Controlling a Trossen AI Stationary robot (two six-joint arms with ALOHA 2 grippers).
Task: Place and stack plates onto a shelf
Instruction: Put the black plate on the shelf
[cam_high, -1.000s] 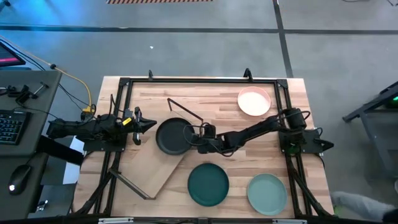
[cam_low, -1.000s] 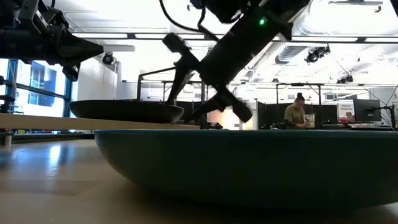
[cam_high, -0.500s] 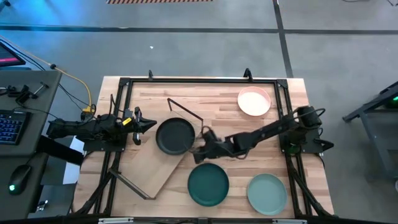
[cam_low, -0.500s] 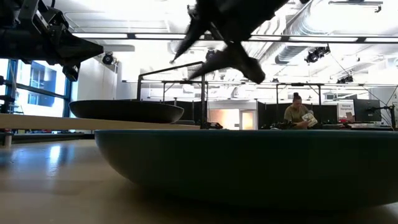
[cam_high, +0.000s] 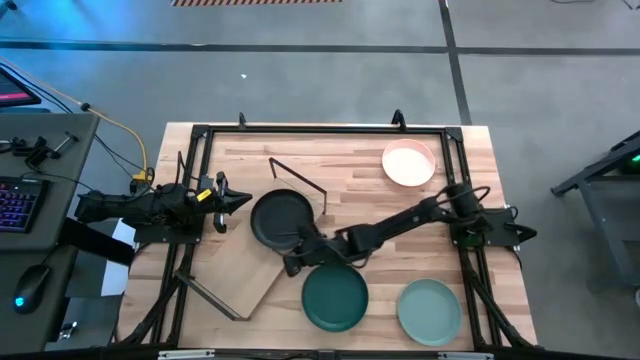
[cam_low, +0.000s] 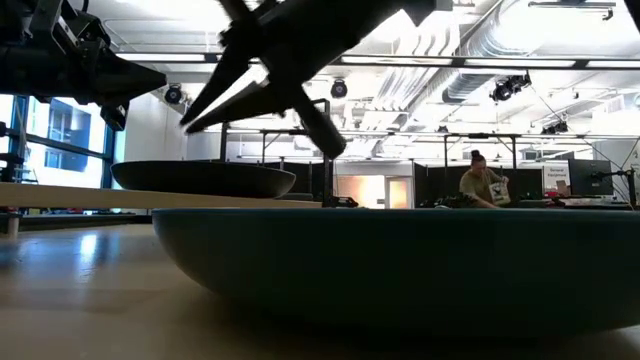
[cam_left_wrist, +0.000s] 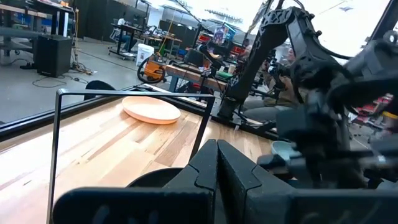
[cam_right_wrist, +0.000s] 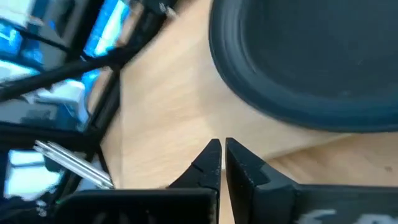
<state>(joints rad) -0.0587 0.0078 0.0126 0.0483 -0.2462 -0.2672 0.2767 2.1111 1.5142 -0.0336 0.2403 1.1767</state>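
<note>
I see the shelf, a pale plywood board with black rod frames, lying on the bench with its long axis diagonal; the black plate sits flat on its upper end. My right tool hovers just beside that plate's rim, fingers together and empty. Left tool waits at the plate's left, fingers together.

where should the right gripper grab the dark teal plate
Probably by its raised rim: the dark teal plate lies flat on the table, so only that thin lip offers a pinch. The rim nearest the right gripper, toward the black plate, looks handiest, coming from above with fingers astride it.
</note>
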